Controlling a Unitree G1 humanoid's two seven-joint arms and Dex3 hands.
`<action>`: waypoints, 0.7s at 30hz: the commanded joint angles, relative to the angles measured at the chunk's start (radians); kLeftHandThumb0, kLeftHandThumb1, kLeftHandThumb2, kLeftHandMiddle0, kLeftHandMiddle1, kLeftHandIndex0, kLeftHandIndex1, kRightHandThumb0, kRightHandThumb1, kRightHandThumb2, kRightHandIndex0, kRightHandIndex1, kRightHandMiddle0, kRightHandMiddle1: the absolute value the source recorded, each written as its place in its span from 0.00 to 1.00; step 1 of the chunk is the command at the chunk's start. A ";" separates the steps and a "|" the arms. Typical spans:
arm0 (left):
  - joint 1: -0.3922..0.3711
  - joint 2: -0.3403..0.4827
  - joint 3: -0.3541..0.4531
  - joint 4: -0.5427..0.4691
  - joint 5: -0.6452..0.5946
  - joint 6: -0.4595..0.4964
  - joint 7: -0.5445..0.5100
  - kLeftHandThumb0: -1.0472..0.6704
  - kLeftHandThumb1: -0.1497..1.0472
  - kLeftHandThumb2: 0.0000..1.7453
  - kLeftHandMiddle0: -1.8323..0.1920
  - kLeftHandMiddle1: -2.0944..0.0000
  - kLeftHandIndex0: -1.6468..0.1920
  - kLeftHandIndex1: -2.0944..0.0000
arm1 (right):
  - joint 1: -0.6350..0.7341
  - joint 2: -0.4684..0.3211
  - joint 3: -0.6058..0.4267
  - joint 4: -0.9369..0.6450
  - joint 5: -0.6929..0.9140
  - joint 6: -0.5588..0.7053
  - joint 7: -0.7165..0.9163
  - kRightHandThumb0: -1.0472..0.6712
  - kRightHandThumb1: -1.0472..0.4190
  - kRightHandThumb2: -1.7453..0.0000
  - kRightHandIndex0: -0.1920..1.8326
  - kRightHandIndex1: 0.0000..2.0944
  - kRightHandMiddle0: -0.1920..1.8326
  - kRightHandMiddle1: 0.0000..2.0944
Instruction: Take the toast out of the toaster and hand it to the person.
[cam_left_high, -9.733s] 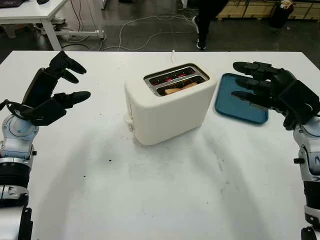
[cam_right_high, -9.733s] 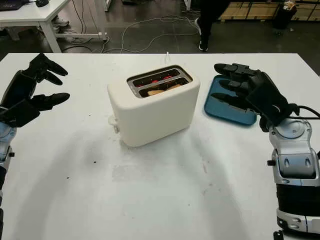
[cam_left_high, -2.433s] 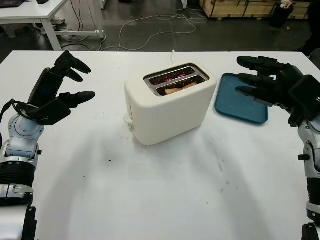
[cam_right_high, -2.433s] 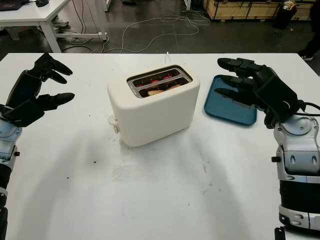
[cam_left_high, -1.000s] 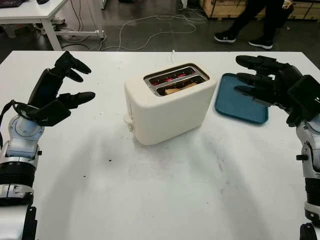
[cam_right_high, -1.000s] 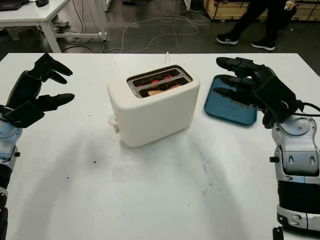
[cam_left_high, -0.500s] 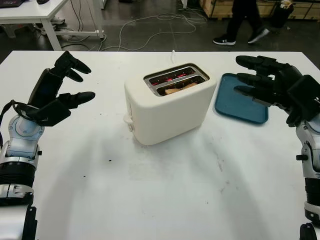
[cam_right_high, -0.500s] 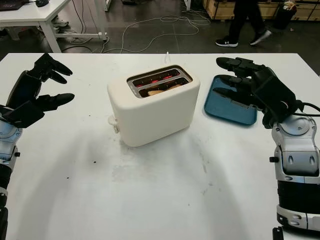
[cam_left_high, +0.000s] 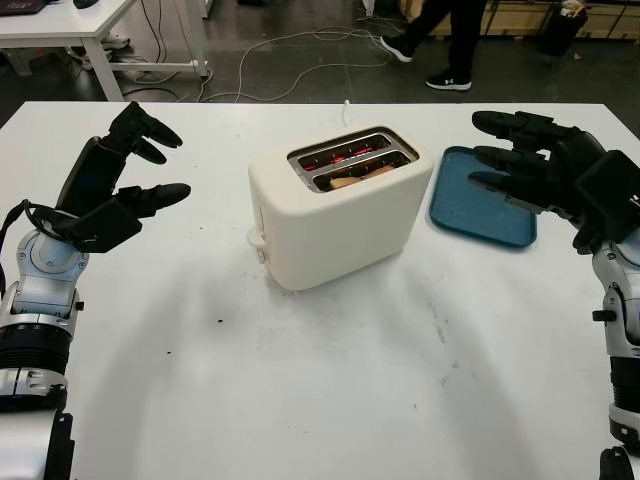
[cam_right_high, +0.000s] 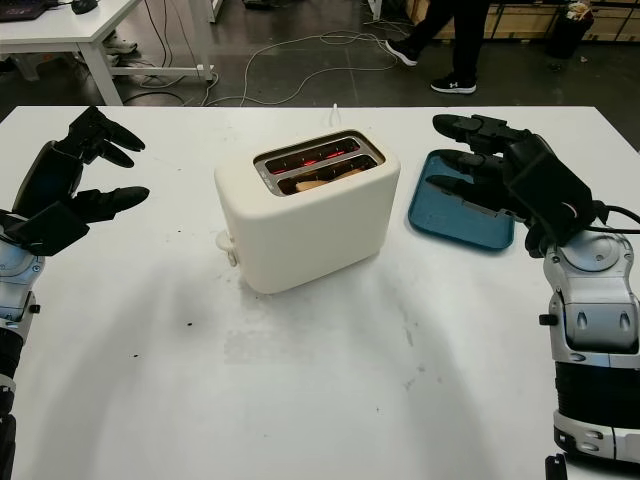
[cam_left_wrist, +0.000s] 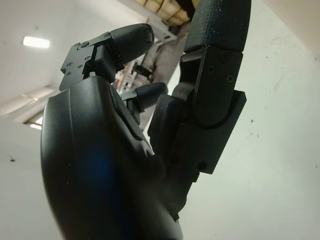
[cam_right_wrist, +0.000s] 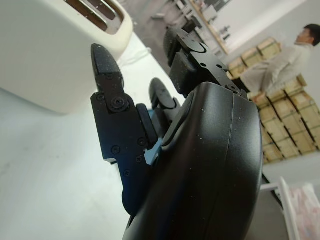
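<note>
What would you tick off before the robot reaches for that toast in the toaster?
1. Toast present in the nearer slot of the toaster: ok.
2. Toast risen enough to pinch: not ok, it sits low in the slot.
3. Slots cool: not ok, the far slot glows red.
4. Right hand free: ok, open, held above the blue tray.
5. Left hand free: ok, open, raised over the table left of the toaster.
6. Person ready to receive: not ok, walking past beyond the table's far edge.
</note>
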 joint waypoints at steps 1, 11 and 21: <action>-0.011 0.007 0.004 -0.001 -0.005 -0.006 -0.002 0.00 0.89 0.10 0.87 0.21 0.86 0.26 | -0.001 0.002 -0.001 -0.010 0.005 -0.003 -0.005 0.41 0.12 1.00 0.37 0.01 0.35 0.00; -0.017 0.011 0.005 0.009 -0.008 -0.012 -0.011 0.00 0.89 0.11 0.88 0.22 0.87 0.26 | -0.006 0.008 0.004 -0.011 0.008 0.006 -0.007 0.42 0.12 1.00 0.37 0.00 0.35 0.00; -0.018 0.010 0.005 0.003 -0.009 -0.005 -0.009 0.00 0.89 0.11 0.88 0.21 0.86 0.26 | -0.011 0.005 0.010 -0.015 -0.002 0.006 -0.009 0.41 0.12 1.00 0.37 0.01 0.35 0.00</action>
